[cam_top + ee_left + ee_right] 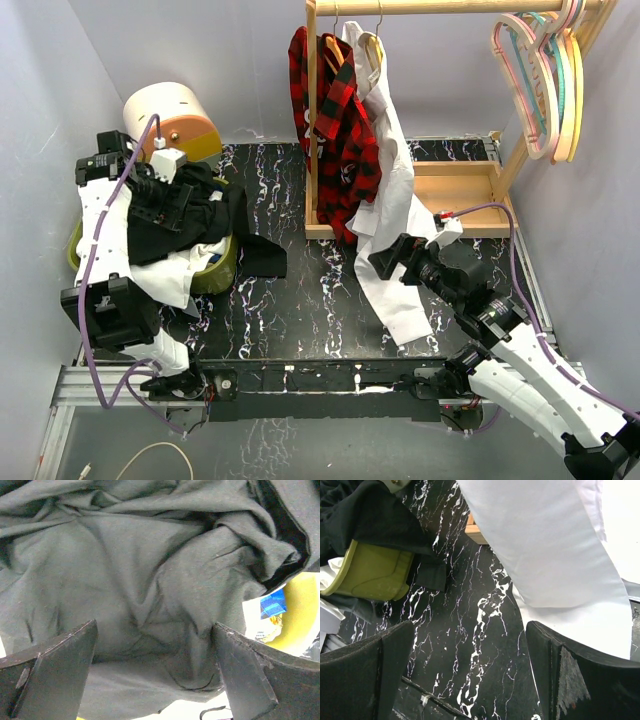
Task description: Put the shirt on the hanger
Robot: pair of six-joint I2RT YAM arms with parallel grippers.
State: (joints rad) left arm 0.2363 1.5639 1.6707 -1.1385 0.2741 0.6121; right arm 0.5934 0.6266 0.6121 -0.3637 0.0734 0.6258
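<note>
Hovering over the shirt [150,580], the left gripper [155,672] has its jaws spread wide and grips nothing. The shirt lies crumpled on top of a yellow-green basket [222,268] at the table's [290,300] left edge, over some white cloth [175,275], with one black end trailing onto the marbled top. The right gripper [470,670], jaws likewise released and empty, hangs above the table's right half, just beside a white shirt [395,200] that hangs from a wooden rack [460,185] at the far edge, next to a red plaid shirt [340,130].

The shirt [150,580] is matt black cloth; the table [470,645] looks glossy, white-veined black marble.
</note>
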